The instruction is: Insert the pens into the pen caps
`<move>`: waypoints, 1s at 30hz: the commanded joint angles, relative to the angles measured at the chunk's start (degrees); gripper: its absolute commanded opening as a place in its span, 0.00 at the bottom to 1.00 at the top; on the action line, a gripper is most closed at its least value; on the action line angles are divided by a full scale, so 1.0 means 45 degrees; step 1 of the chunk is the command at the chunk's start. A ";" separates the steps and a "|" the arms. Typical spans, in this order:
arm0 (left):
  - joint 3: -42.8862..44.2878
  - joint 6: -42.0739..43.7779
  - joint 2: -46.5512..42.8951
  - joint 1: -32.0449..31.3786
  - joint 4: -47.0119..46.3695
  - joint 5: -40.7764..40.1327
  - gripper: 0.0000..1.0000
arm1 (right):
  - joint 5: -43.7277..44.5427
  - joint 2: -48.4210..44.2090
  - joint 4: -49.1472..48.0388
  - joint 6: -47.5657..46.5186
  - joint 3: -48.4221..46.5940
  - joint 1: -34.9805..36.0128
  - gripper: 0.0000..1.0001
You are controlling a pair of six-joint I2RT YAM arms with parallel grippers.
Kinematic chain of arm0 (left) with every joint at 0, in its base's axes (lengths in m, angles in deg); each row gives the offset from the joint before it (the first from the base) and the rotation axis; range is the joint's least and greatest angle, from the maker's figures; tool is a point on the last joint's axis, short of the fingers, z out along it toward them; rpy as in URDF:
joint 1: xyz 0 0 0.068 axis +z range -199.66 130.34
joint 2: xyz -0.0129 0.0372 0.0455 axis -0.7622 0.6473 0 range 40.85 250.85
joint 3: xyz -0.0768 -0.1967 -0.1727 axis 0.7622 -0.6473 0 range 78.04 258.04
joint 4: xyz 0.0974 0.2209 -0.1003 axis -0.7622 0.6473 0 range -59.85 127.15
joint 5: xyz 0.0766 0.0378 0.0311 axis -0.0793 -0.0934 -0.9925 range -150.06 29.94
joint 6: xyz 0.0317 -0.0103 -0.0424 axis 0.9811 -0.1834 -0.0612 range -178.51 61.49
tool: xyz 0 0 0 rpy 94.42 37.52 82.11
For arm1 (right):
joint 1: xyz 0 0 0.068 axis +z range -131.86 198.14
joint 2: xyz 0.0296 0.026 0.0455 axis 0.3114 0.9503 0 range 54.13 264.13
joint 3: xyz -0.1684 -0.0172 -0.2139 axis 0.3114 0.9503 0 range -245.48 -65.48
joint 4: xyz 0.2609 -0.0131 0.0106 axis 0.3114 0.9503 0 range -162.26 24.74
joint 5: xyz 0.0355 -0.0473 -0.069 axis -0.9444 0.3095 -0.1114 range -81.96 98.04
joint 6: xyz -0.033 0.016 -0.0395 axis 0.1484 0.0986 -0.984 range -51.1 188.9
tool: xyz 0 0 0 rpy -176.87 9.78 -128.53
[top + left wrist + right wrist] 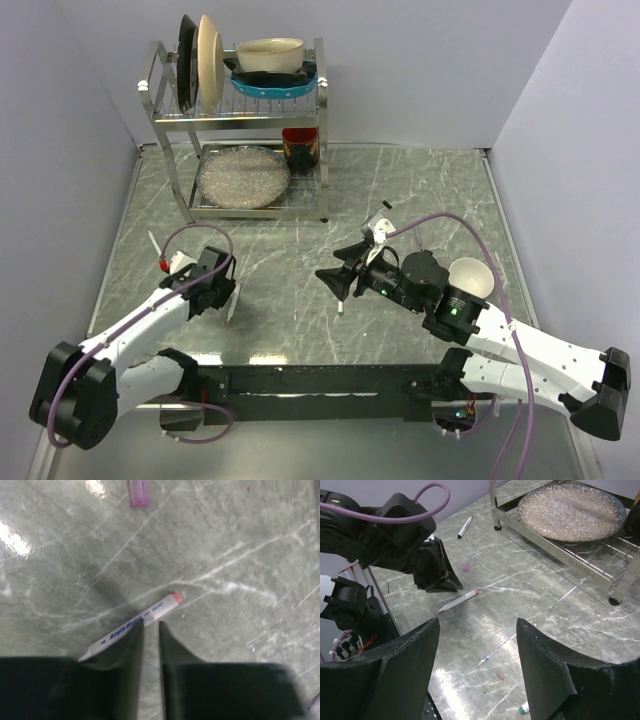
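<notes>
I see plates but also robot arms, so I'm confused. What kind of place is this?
Probably a robot practice lab dressed up like a kitchen counter: a marble-look table boxed in by plain walls, a metal dish rack holding plates and a bowl, and a marker pen lying loose.

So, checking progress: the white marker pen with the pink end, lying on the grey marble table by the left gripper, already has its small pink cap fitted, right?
No. The white marker pen lies on the marble table by the left gripper, but its small pink cap is not fitted: it lies loose, apart from the pen, as the left wrist view shows.
</notes>
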 commanded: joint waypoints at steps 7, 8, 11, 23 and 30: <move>0.1078 0.0214 0.2088 0.0174 -0.0376 -0.1115 0.01 | 0.0149 -0.0488 -0.0111 0.0063 -0.0059 0.0064 0.70; 0.1097 0.0272 0.2438 0.0174 -0.0453 -0.1038 0.01 | 0.0130 -0.0488 -0.0072 0.0043 -0.0117 0.0064 0.70; 0.1039 0.0874 0.2714 0.0174 -0.1289 -0.0745 0.01 | 0.0111 -0.0546 0.0084 -0.0034 -0.0293 0.0064 0.70; 0.0804 0.1956 0.2734 -0.1327 -0.1825 0.2108 0.01 | 0.0149 -0.0429 0.0202 -0.0132 -0.0411 0.0064 0.70; 0.0881 0.0450 0.1877 -0.3575 -0.0125 0.1289 0.01 | 0.0461 -0.0664 0.0552 -0.0191 -0.0488 0.0064 0.70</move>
